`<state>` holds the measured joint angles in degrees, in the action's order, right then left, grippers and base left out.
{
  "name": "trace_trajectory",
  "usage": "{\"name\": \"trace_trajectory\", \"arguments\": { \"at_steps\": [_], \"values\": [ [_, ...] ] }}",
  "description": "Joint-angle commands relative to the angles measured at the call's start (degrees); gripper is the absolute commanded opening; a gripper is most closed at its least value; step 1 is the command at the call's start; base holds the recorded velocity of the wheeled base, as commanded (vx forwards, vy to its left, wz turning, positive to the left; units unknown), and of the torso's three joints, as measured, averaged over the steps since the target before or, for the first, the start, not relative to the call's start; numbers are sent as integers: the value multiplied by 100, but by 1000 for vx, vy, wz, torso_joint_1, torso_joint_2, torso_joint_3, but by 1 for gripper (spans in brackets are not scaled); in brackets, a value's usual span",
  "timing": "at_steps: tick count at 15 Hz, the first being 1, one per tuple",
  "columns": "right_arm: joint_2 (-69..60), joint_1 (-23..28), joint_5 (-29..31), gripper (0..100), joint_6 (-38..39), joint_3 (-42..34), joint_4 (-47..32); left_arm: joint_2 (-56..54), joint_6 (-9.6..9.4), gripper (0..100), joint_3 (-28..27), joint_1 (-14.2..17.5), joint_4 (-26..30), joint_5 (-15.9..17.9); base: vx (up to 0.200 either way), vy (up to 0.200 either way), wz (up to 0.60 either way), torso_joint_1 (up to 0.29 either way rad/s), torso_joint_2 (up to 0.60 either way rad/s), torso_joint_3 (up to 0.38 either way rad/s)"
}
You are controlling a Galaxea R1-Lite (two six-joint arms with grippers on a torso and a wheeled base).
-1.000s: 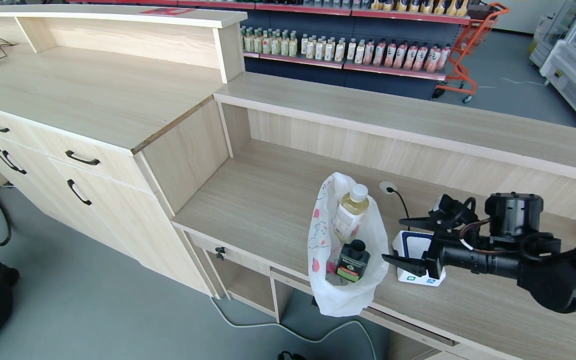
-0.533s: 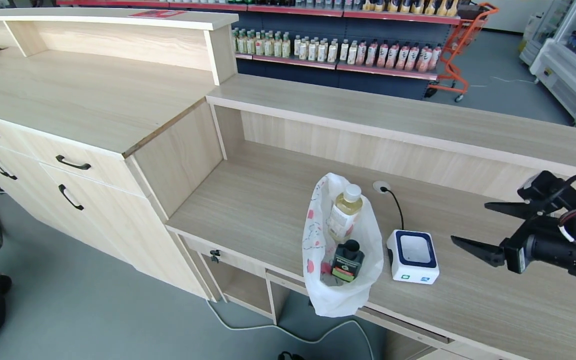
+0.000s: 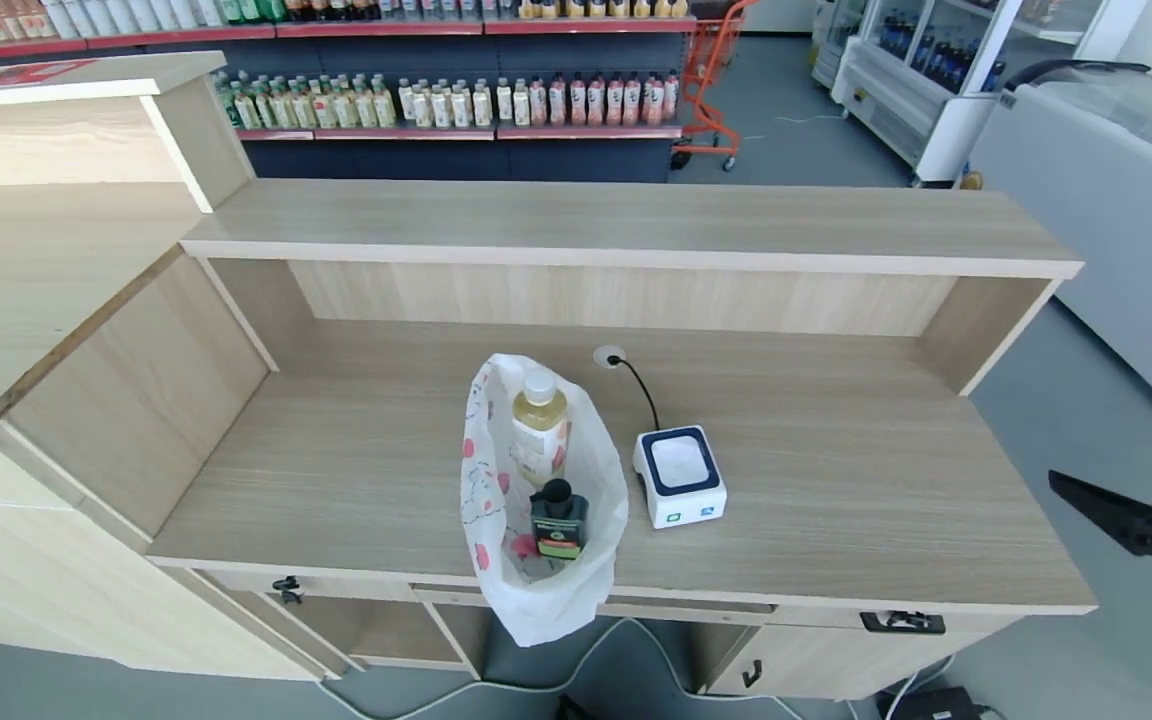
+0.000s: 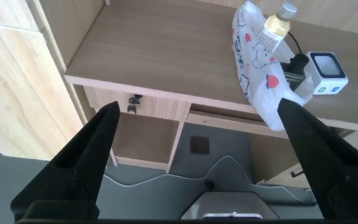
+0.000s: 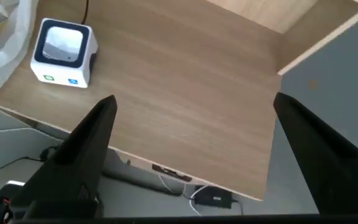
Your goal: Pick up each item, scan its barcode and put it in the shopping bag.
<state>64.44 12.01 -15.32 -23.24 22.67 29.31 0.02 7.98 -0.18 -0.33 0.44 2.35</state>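
The white plastic shopping bag (image 3: 481,470) printed with red and pink shapes stands open in the lower middle of the head view, on the front edge of the light wooden counter (image 3: 836,470), its bottom sagging over that edge. Inside it a clear bottle of pale yellow drink with a white cap (image 3: 540,425) stands toward the back, and a dark bottle with a black cap and a green and red label (image 3: 558,520) stands in front of it, toward the bag's near side. Just right of the bag, apart from it, sits the white square barcode scanner with a navy rim (image 3: 679,475), its black cable (image 3: 639,390) running up to a round hole in the counter top. The left wrist view takes in the bag (image 4: 253,62), the yellow drink (image 4: 272,28), the dark bottle (image 4: 294,65) and the scanner (image 4: 328,71) from out in front of the counter; the left gripper (image 4: 199,104) has its fingers spread wide with nothing between them. The right gripper (image 3: 1111,452) is at the right edge of the frame, past the counter's right end and well apart from the scanner (image 5: 64,53), fingers likewise spread and empty (image 5: 194,98). Along the top of the frame runs a shop shelf of bottled drinks (image 3: 456,100), with an orange trolley (image 3: 711,60) beside it and a white chest freezer (image 3: 1086,180) at upper right
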Motion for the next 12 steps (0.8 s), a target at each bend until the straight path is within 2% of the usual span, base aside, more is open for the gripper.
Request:
{"name": "trace_trajectory", "arguments": {
  "at_steps": [1, 3, 5, 8, 9, 11, 12],
  "values": [
    [-801, 197, 214, 100, 30, -580, -21, -2, 1, 100, 1, -2, 0, 2, 0, 0, -600, 7, -2, 2],
    [-1803, 179, 293, 100, 662, -1652, 5, -2, 1, 100, 1, -2, 0, 2, 0, 0, 0, 0, 0, 0],
    [-2489, 47, 311, 100, 1058, -2215, 5, -2, 1, 100, 1, -2, -9, 2, 0, 0, 0, 0, 0, 0],
    [-4159, -304, 829, 100, 1489, -2267, -1164, -2, 1, 100, 1, -2, 0, 2, 0, 0, 0, 0, 0, 0],
    [-4792, -471, 1269, 100, 1787, -2267, -1937, -2, 1, 100, 1, -2, 0, 2, 0, 0, 0, 0, 0, 0],
    [-5363, -621, 1568, 100, 2244, -2267, -2588, -2, 1, 100, 1, -2, 0, 2, 0, 0, 0, 0, 0, 0],
    [-5618, -867, 1691, 100, 2411, -2267, -2790, -2, 1, 100, 1, -2, 0, 2, 0, 0, 0, 0, 0, 0]
  ]
}}
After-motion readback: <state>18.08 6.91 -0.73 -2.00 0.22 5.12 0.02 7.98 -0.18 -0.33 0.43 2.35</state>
